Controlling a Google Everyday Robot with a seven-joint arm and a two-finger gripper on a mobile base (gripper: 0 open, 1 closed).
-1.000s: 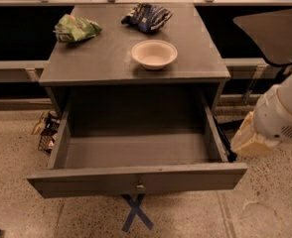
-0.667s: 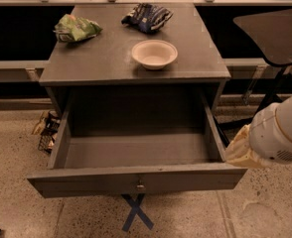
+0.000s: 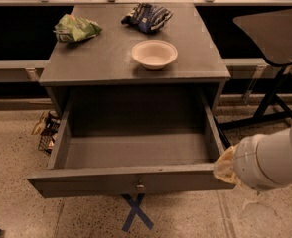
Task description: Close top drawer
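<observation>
Floor, open top drawer, claw at right

The grey bench carries three things on its top. A white bowl stands right of centre, near the front edge. A crumpled green bag lies at the back left, and a dark blue bag at the back centre, all well apart. A blue tape cross marks the speckled floor below. The gripper is at the open top drawer's right front corner.
</observation>
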